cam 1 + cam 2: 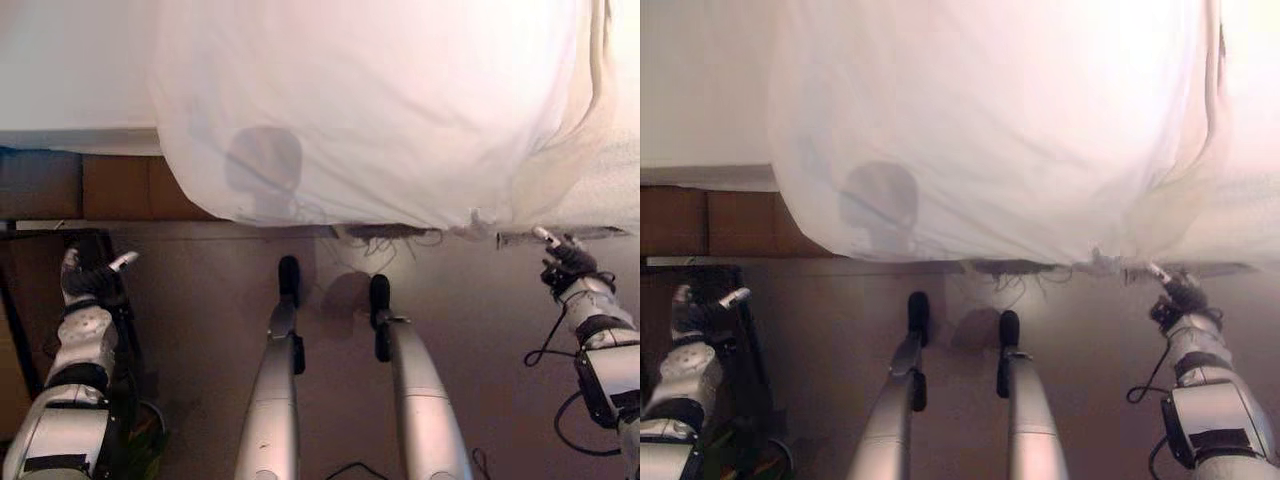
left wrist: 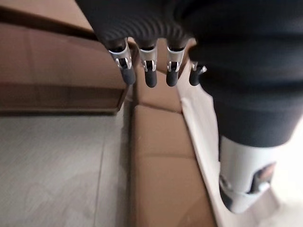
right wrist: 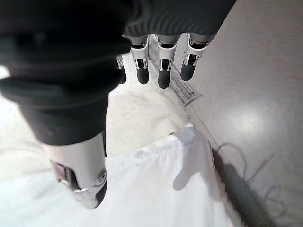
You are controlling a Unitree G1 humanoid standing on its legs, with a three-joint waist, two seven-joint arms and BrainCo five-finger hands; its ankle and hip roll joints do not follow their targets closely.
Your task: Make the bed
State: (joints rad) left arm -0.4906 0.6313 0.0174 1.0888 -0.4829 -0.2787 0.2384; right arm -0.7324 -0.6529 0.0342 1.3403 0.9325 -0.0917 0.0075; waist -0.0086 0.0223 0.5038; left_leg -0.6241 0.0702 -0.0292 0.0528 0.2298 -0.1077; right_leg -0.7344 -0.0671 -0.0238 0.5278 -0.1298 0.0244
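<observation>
Nearest the head camera lies the smooth grey floor (image 1: 200,330), spreading between both hands below the bed's edge. Ahead of both hands, the white fabric duvet (image 1: 370,100) covers most of the bed (image 1: 60,70) and droops over its near side, its hem hanging just beyond the right hand. A cream textured mattress side (image 3: 137,113) sits under that hem, directly beneath the right hand's fingers. The brown bed frame (image 2: 161,156) runs along the floor just past the left hand's fingertips, with a pale strip of bedding beside it.

The left hand (image 1: 88,276) hangs low by the frame, well apart from the duvet, its fingers (image 2: 150,75) straight and spread, holding nothing. The right hand (image 1: 566,258) hovers at the duvet's hanging corner, fingers (image 3: 163,75) straight and apart, thumb off to the side, not clamped on the cloth; whether the tips touch the mattress side cannot be told.
</observation>
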